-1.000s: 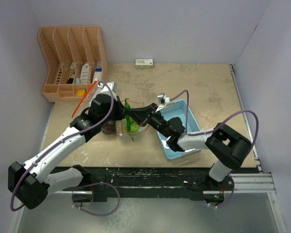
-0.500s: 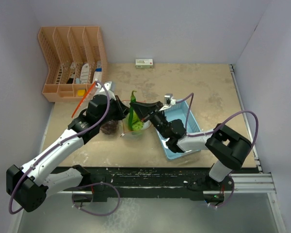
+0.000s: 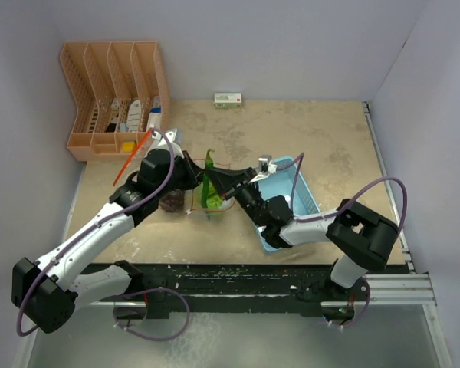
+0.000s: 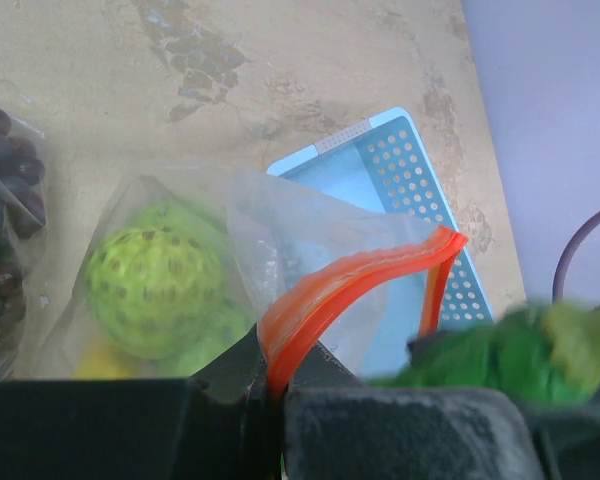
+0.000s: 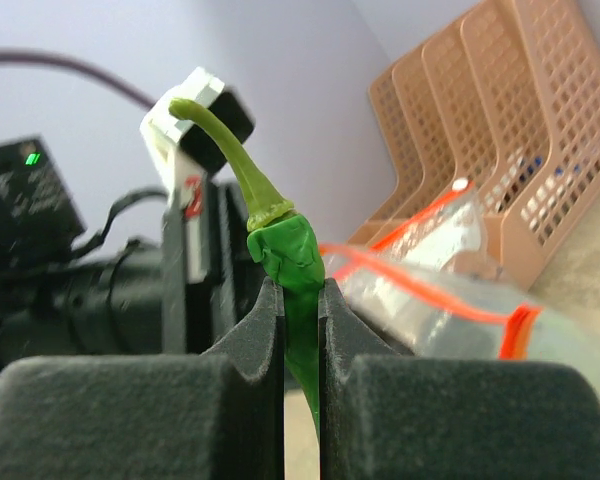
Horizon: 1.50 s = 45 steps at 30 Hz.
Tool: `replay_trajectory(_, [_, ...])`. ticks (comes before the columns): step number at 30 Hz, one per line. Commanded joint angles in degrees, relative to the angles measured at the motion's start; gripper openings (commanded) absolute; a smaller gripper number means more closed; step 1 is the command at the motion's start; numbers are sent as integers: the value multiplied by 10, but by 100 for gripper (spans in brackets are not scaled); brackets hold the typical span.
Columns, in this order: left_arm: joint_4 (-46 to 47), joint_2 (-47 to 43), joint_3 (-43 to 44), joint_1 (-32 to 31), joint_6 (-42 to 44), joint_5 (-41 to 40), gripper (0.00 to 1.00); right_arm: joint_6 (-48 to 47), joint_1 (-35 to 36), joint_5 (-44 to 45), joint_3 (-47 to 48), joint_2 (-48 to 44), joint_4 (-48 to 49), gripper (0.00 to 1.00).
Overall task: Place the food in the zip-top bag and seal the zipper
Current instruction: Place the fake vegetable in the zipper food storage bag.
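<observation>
left tool (image 4: 274, 382) pinching zip-top bag (image 4: 280, 225) rim, right tool (image 5: 301, 322) gripping long green vegetable (image 5: 291, 246), seemingly above it

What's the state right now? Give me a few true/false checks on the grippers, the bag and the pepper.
1. The right gripper is clamped on the green pepper. True.
2. The left gripper is open and clear of the bag. False: it is shut on the bag's orange zipper.
3. A bumpy green fruit sits inside the bag. True.
4. The zipper is sealed. False: the two orange strips stand apart and the mouth is open.
</observation>
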Motion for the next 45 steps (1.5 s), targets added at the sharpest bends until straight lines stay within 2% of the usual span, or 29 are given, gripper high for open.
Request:
replay_trajectory(1, [66, 18, 16, 6, -17, 38, 0, 8, 29, 22, -40, -27, 33, 0])
replay_trajectory(5, [77, 1, 9, 6, -30, 42, 0, -17, 29, 10, -53, -25, 15, 0])
replay_trajectory(8, [85, -16, 5, 6, -42, 62, 0, -39, 31, 43, -58, -3, 49, 0])
replay_trajectory(18, [112, -60, -59, 6, -105, 118, 0, -164, 31, 110, 7, 2, 102, 0])
replay_trajectory(30, [183, -36, -109, 7, -157, 149, 0, -175, 31, 134, 27, 51, 181, 0])
replay_trajectory(36, [199, -23, -118, 6, -164, 165, 0, -215, 31, 136, 42, 46, 183, 0])
replay_trajectory(40, [183, -27, -99, 6, -153, 151, 0, -206, 31, 120, 15, 23, 168, 0])
replay_trajectory(45, [172, -17, -59, 6, -135, 136, 0, -147, 31, 129, -61, -19, 133, 0])
